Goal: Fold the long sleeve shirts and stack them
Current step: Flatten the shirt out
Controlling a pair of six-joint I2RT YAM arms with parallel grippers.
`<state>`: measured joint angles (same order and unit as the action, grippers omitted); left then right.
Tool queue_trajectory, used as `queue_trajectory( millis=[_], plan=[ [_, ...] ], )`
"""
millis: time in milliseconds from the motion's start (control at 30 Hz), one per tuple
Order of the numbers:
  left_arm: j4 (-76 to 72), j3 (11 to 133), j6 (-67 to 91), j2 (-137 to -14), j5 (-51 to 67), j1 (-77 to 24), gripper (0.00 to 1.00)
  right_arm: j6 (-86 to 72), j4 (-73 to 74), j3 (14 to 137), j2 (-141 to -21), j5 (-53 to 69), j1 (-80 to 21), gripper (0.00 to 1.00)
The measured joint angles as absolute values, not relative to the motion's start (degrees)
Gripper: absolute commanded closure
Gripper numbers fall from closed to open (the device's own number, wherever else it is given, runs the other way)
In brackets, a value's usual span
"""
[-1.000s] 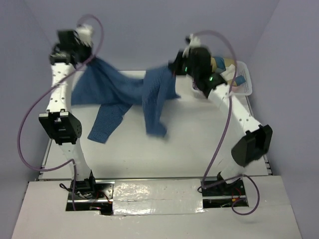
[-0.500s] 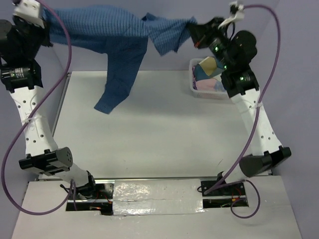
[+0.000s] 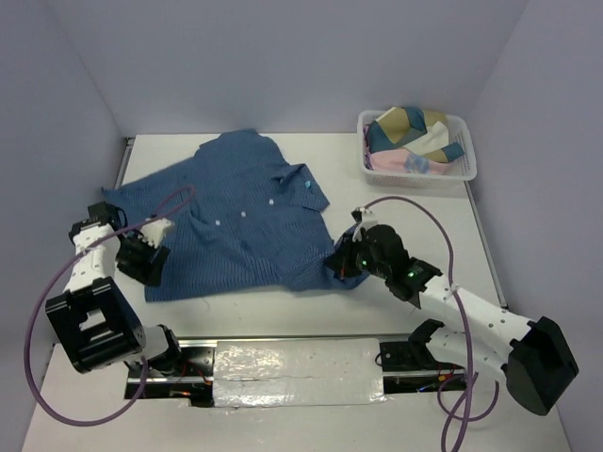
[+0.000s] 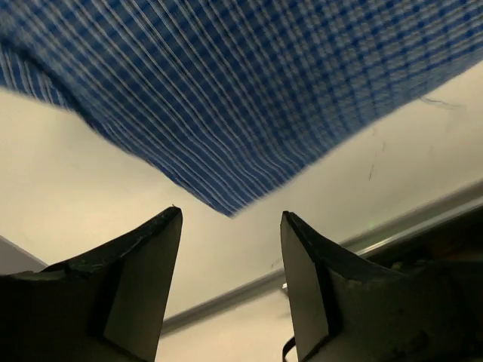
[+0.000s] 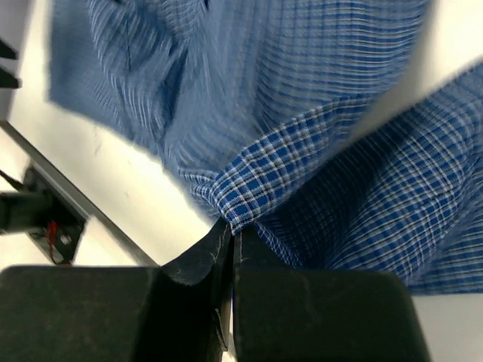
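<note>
The shirt (image 3: 240, 221) lies spread buttons-up on the table (image 3: 405, 217), collar toward 1 o'clock, likely laid flat so that folding can start. The left gripper (image 4: 230, 217) sits at the shirt's 8 o'clock corner, jaws apart and empty, the hem's edge just beyond its tips. The right gripper (image 5: 230, 230) is clamped on a sleeve at 4 o'clock, probably to pull it smooth. Where the other sleeve lies is hard to tell. More clothes fill the basket (image 3: 468, 170) at 2 o'clock.
</note>
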<state>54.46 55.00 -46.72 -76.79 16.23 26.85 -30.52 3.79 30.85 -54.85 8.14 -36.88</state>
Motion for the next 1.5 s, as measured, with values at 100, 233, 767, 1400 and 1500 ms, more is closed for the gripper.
queue_trajectory(
  millis=[100, 233, 767, 1400, 1500],
  plan=[
    [55.4, 49.4, -51.9, -73.6, 11.6, 27.2, 0.32, -32.9, 2.8, 26.2, -56.1, 8.2, -38.0, 1.0],
    [54.4, 50.4, -57.1, -68.8, 11.4, 27.0, 0.32, -34.3, 1.2, 25.5, -59.4, 8.1, -38.1, 1.0],
    [37.3, 68.4, -40.9, -87.7, 11.9, 29.3, 0.2, -32.2, 7.2, 29.8, -61.0, 6.5, -38.1, 0.42],
    [26.1, 89.2, -20.9, -120.2, -1.0, 29.2, 0.48, -14.9, 21.3, 102.5, -118.5, -3.3, -36.7, 0.01],
    [25.5, 91.3, -21.9, -122.1, -1.7, 26.3, 0.78, -18.0, 24.4, 112.6, -131.1, -1.2, -35.5, 0.03]
  ],
)
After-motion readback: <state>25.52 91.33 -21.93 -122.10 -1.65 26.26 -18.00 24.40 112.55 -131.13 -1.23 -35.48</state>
